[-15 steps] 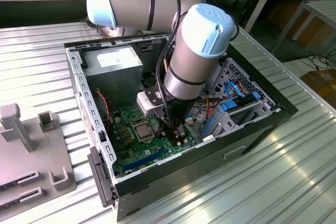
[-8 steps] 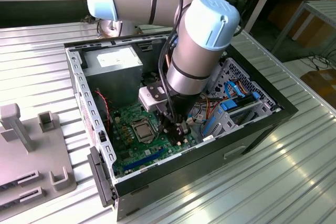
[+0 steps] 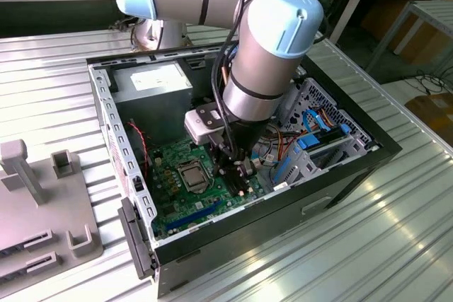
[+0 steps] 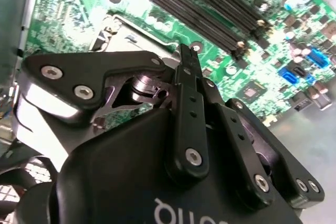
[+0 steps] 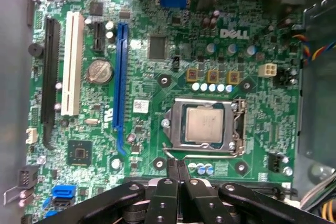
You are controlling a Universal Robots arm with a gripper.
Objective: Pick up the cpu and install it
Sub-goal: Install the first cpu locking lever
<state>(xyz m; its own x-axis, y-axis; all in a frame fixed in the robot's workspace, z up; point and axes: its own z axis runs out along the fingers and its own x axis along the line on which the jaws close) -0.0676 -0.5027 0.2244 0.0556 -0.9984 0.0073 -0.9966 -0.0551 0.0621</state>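
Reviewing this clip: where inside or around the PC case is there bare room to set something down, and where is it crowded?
Bare: the ribbed metal table on the exterior view's right of the case. Crowded: the motherboard is packed with slots, and the cpu sits in the socket frame just beyond the shut claw. The grey fixture takes the table's left.

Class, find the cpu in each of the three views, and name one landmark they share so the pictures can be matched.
Exterior view: the cpu lies in the socket frame on the motherboard.
First wrist view: the cpu sits inside the frame, just beyond the shut gripper.
Second wrist view: the cpu is hidden behind the gripper; a corner of the frame peeks out.
Shared landmark: the socket frame.
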